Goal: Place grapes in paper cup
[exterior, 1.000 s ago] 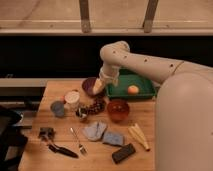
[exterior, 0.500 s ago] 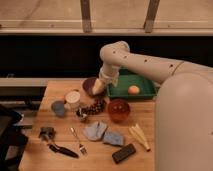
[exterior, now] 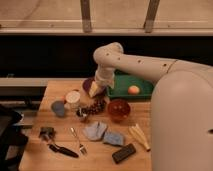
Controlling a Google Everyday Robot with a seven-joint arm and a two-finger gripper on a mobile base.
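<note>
Purple grapes (exterior: 95,106) lie near the paper cup (exterior: 73,99), spread pincer (exterior: 96,92) hovering well above.

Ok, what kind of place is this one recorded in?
Probably a kitchen-like workspace: a wooden table holds a fork, a paper cup, grapes and a green tray. The gripper hangs well above the grapes, beside the tray.

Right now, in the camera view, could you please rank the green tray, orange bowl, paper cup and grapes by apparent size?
1. green tray
2. orange bowl
3. grapes and paper cup look alike; unranked.
The gripper hangs well above the grapes.
</note>
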